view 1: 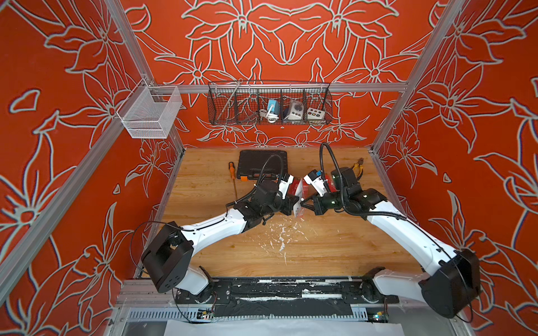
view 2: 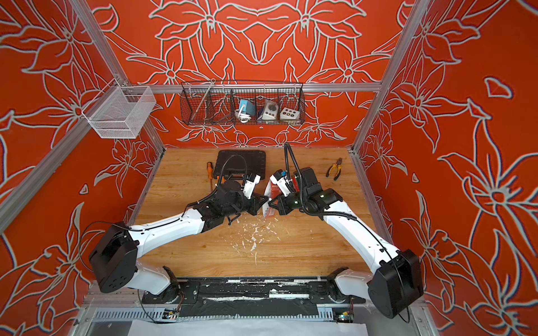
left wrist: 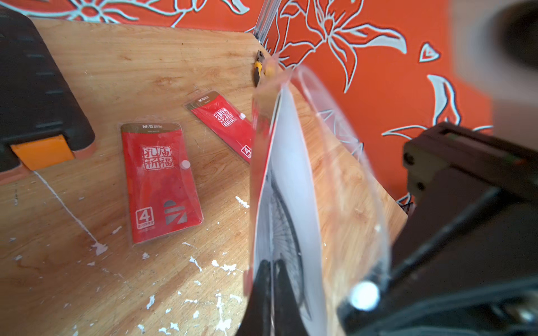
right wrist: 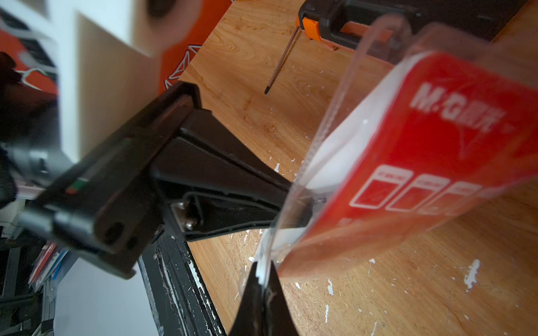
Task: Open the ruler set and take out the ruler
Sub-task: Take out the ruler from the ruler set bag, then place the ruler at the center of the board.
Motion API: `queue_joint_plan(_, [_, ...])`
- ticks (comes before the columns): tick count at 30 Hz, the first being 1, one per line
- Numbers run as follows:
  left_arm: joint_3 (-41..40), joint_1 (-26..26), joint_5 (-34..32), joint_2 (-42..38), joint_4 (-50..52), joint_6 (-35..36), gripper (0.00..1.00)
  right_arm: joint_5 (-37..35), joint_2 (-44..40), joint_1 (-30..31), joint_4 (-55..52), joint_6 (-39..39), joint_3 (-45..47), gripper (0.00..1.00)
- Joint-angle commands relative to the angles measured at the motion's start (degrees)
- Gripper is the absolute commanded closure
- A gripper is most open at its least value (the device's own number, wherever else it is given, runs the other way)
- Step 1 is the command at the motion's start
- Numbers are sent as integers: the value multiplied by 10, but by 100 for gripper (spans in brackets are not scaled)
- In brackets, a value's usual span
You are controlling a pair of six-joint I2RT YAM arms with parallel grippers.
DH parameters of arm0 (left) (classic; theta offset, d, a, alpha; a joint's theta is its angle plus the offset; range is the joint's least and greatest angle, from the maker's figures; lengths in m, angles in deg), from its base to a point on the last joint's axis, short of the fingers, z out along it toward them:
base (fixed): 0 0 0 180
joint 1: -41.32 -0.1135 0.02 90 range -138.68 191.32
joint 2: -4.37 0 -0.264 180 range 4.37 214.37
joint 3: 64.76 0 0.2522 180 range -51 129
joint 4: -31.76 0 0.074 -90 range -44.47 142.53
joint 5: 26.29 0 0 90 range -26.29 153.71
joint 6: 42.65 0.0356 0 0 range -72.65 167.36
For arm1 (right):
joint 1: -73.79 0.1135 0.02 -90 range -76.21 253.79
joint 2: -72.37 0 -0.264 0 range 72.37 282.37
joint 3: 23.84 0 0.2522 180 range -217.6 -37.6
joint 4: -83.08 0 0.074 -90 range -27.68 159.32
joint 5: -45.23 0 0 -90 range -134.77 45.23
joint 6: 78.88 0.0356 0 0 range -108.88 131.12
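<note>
My left gripper is pressed together on the red-and-white card side of the ruler set. My right gripper pinches the edge of its clear plastic flap, so the pouch stands on edge between them, held above the middle of the desk with the flap bowed away from the card. Beyond it, a spare red ruler pack and another pack lie flat and apart on the desk, and farther back are a black tool case, an orange-handled screwdriver to its left and pliers near the right wall.
</note>
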Motion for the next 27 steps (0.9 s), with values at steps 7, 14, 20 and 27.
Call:
queue_joint_plan(7, [-18, 1, -5, -79, 15, 12, 98, -88, 21, -4, 5, -4, 10, 100])
queue_joint_plan(14, [-22, -13, 1, -122, 78, 37, 100, -111, 11, -9, -2, -2, 9, 100])
queue_joint_plan(20, [-81, -87, 49, -187, 59, 18, 100, -112, -1, -14, -14, -9, 14, 100])
queue_joint_plan(27, [-142, -210, 167, -193, 19, -11, 100, -111, -8, -20, -23, -15, 17, 100])
